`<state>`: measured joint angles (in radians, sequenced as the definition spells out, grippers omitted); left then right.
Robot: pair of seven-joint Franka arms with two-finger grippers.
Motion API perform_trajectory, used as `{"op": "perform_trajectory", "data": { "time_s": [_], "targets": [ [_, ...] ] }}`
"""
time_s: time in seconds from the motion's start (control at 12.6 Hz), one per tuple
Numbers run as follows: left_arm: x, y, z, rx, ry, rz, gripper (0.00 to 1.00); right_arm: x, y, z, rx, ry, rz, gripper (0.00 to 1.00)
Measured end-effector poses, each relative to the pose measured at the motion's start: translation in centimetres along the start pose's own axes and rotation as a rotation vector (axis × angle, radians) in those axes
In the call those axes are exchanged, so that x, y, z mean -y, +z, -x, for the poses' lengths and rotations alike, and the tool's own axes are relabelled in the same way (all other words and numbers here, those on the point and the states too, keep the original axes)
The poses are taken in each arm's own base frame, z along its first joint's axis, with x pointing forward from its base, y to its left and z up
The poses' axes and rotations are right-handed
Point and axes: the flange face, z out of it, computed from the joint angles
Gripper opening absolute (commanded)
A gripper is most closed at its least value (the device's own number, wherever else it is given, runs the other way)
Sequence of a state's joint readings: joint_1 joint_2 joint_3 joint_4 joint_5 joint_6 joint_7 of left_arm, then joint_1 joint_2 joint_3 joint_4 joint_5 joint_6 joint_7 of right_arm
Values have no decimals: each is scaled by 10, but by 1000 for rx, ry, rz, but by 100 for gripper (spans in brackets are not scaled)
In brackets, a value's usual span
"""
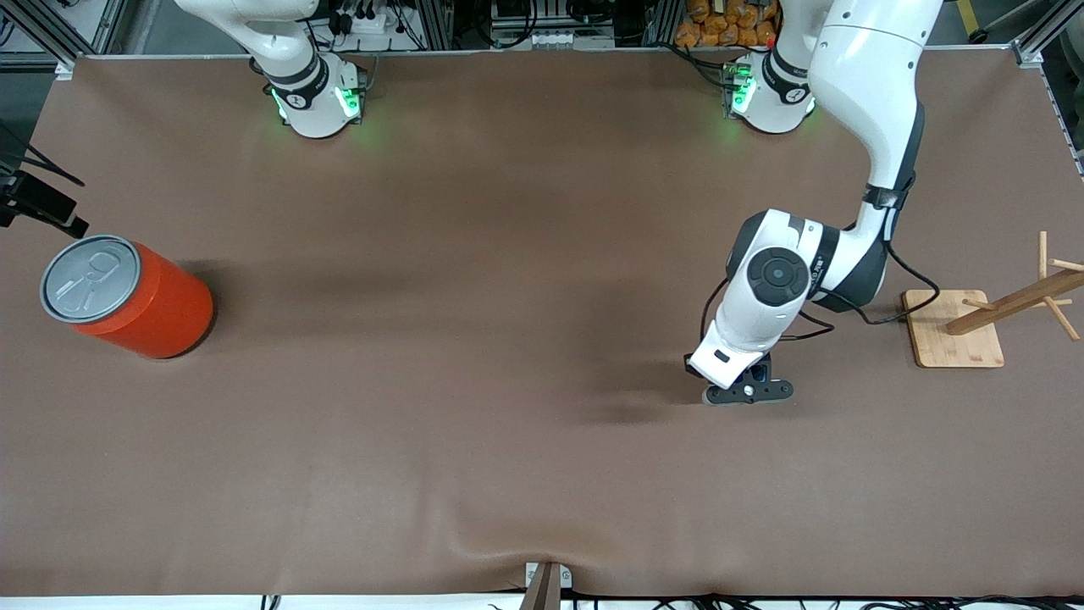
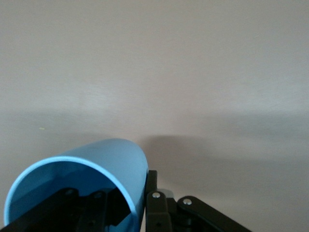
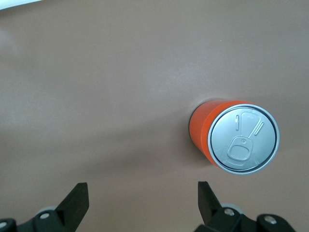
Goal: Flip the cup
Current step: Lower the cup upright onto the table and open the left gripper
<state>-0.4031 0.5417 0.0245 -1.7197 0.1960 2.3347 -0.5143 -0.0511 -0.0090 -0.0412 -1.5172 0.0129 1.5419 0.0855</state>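
Observation:
The light-blue cup shows in the left wrist view, tipped on its side with its darker blue mouth toward the camera. My left gripper is shut on the cup's wall, with one finger inside the cup and one finger outside it. In the front view the left gripper is low over the brown table toward the left arm's end, and the wrist hides the cup there. My right gripper is open and empty, held high over the table, and shows at the left edge of the front view.
A large orange can with a grey pull-tab lid stands at the right arm's end of the table; it also shows in the right wrist view. A wooden peg rack stands at the left arm's end, beside the left arm.

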Motion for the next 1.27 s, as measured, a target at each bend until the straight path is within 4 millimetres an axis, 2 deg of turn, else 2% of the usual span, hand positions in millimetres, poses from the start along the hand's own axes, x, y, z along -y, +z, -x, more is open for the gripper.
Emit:
{"op": "perform_trajectory", "data": {
  "time_s": [0.32, 0.79, 0.87, 0.95, 1.03, 1.27],
  "targets": [
    [-10, 21, 12, 26, 53, -74, 0, 7, 1, 1, 6, -15, -2, 100],
    [-21, 44, 11, 42, 31, -51, 0, 8, 2, 3, 22, -14, -27, 100],
    [-23, 48, 11, 42, 33, -49, 4, 8, 2, 3, 21, -15, -27, 100],
    [-25, 51, 12, 45, 35, -48, 86, 8, 2, 2, 21, -15, -28, 100],
    [-27, 53, 13, 47, 37, -47, 100, 8, 2, 2, 20, -16, -28, 100],
    [-29, 48, 8, 33, 35, -39, 100, 8, 2, 2, 20, -23, -28, 100]
  ]
}}
